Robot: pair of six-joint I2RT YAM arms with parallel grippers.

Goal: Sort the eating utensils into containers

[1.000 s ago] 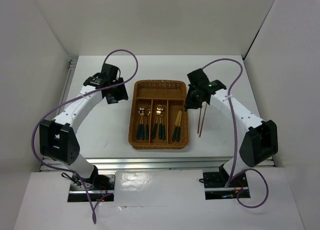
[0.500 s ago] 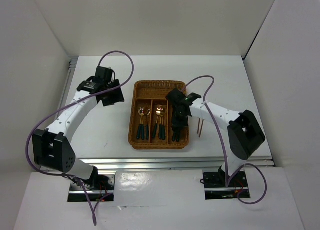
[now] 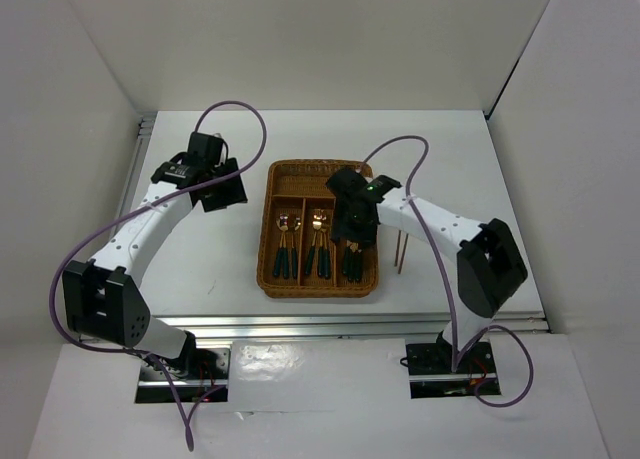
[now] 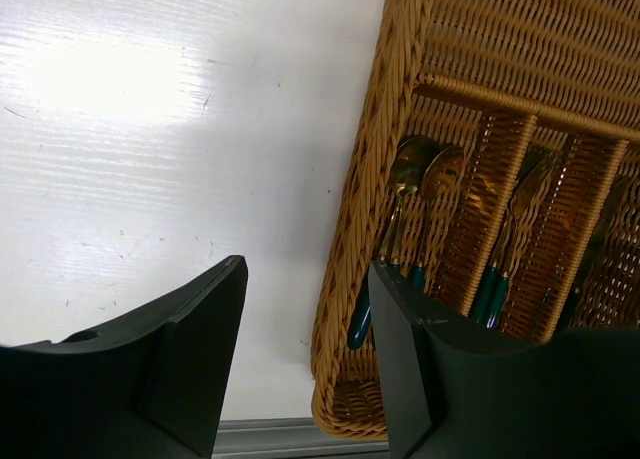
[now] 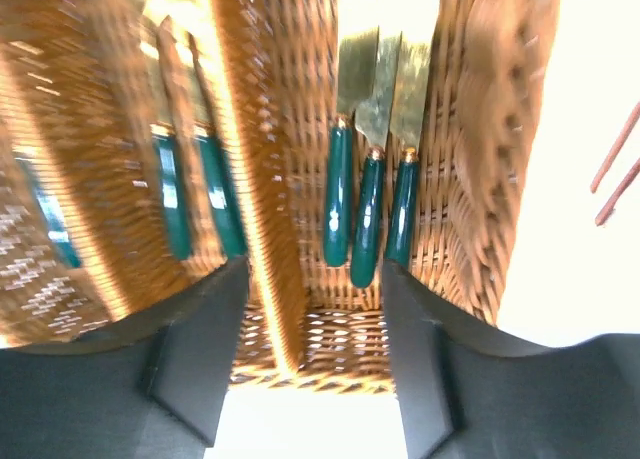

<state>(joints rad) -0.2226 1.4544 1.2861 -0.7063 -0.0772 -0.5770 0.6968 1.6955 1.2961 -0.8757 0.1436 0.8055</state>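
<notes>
Top view: one brown woven tray (image 3: 318, 289) is sitting at the centre of the white bench (image 3: 200, 249). It has three long slots and one crosswise slot at its 12 o'clock end. Three spoons (image 3: 286, 244) are lying in the 9 o'clock slot and three forks (image 3: 318, 241) in the middle slot, gold heads toward 12 o'clock. The knives (image 3: 352, 264) are lying in the 3 o'clock slot, partly hidden by the right gripper (image 3: 353, 237), which is hovering over them. Two thin reddish-brown chopsticks (image 3: 402, 251) are lying on the bench just beside the tray, at its 3 o'clock. The left gripper (image 3: 225, 189) is hanging over the bench at the tray's 10 o'clock.

Left wrist view: the left gripper (image 4: 308, 274) is standing wide apart and carrying nothing. The tray's rim (image 4: 375, 159) is running between its fingers. Two gold spoon bowls (image 4: 420, 179) are showing side by side, with fork heads (image 4: 525, 194) one slot over.

Right wrist view: the right gripper (image 5: 315, 274) is spread wide and gripping nothing. Three knives (image 5: 368, 204) are lying close together, gold blades above glossy dark teal handles. Two more teal handles (image 5: 195, 204) are showing in the next slot. The two chopsticks (image 5: 618, 169) are peeking in at 3 o'clock.
</notes>
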